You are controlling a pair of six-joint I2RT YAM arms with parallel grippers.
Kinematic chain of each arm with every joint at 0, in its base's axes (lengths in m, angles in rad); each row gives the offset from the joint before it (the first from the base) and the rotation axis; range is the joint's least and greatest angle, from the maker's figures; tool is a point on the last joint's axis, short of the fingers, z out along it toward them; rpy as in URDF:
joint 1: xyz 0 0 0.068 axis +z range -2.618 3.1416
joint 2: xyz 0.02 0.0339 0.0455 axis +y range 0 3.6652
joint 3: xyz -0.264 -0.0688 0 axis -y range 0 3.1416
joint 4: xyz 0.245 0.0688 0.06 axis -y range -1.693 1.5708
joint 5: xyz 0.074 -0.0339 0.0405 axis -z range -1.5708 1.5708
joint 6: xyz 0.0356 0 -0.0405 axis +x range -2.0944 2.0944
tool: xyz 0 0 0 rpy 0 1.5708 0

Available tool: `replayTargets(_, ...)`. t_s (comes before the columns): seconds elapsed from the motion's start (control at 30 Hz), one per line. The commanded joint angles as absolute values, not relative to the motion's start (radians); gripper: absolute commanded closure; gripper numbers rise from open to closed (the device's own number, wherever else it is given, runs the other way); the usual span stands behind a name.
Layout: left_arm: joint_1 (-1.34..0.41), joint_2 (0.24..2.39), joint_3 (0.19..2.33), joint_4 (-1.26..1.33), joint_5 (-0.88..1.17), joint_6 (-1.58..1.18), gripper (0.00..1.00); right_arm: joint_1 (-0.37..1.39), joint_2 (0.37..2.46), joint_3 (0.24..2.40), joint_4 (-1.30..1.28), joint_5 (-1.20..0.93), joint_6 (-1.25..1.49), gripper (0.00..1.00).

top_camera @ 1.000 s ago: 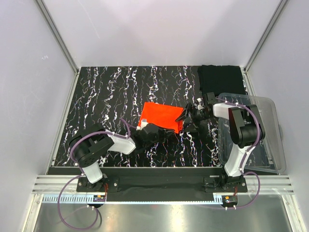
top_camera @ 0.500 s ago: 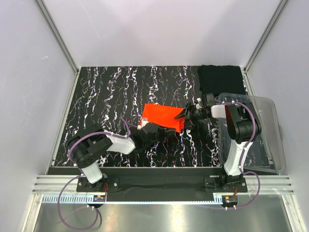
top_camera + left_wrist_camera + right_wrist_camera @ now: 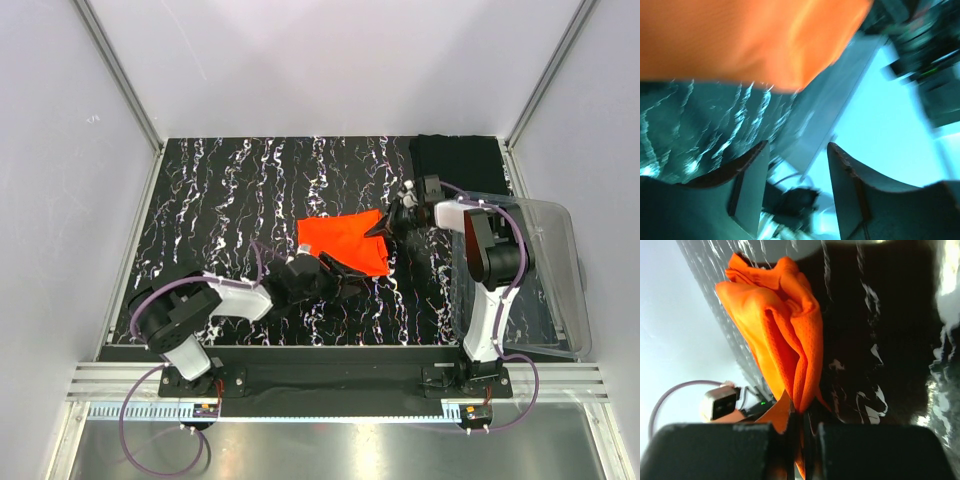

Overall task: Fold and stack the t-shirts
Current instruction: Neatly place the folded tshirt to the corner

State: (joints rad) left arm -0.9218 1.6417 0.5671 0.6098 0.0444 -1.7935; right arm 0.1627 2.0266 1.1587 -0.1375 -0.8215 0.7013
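Surface: black with white marble veining (image 3: 230,200), boxed in by pale grey walls and aluminium rails.
Left arm: reaches from its base at the near left toward the middle of the surface, lying low.
Left end effector (image 3: 335,280): jaws stand apart at a middling gap with nothing between them. In the left wrist view the two dark fingers (image 3: 752,175) frame the surface's edge and parts of an arm beyond, and orange cloth fills the space above them. It sits just beside the shirt's near edge; contact cannot be told.
Orange-red t-shirt (image 3: 345,240): folded, near the centre of the surface, between the two end effectors. Its right corner is drawn to a point toward the right arm.
Right end effector (image 3: 385,225): closed narrow on the orange-red t-shirt's right corner. In the right wrist view the cloth is pinched between the fingers and bunches in folds beyond them.
Black t-shirt (image 3: 455,165): folded flat at the far right corner of the surface, well apart from the orange-red one.
Clear plastic bin (image 3: 560,290): at the right edge, beside the right arm.
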Motion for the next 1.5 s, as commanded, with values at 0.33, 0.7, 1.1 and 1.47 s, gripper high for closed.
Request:
replayTargets(0.33,-0.719,1.490,0.896,-0.139,0.344,-0.766,0.50,0.152,2.146,1.946,-0.958,-0.217,0.048,1.00)
replayTargets(0.7,-0.670,1.494,0.854,-0.153,0.414,-0.624,0.50,0.035,2.313,2.504,-1.029,-0.143,-0.167,1.00)
replayTargets(1.1,-0.578,1.470,0.773,-0.189,0.494,-0.568,0.51,-0.031,2.421,2.712,-1.049,-0.178,-0.287,1.00)
replayTargets(1.47,-0.574,1.535,0.825,-0.192,0.531,-0.561,0.52,-0.037,2.270,2.642,-1.057,-0.281,-0.288,1.00)
